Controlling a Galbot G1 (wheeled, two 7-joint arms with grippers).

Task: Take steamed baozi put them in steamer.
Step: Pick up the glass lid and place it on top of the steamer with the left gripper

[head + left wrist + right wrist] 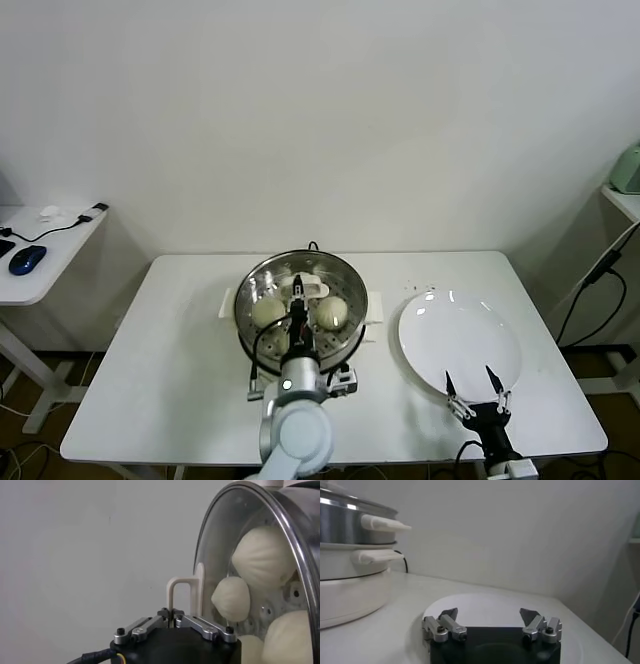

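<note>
The steel steamer (358, 330) stands mid-table on its white base. Cream baozi (267, 312) (332, 313) lie inside it. A round glass lid (220, 535) with a steel rim covers them, and through it I see four baozi (262, 557) (231, 598) (290, 637). My left gripper (298, 312) (171, 614) hangs over the steamer's middle, shut on the lid's white handle (182, 592) (305, 289). Whether the lid rests on the rim or is held just above it I cannot tell. My right gripper (477, 385) (490, 617) stands open with nothing in it at the near edge of the white plate (460, 340) (490, 602).
The plate sits to the right of the steamer (345, 525) and holds nothing. A side desk (60, 235) at far left carries a blue mouse (27, 259) and cables. A shelf (622, 200) with a green object and a hanging black cable (600, 275) stand at far right.
</note>
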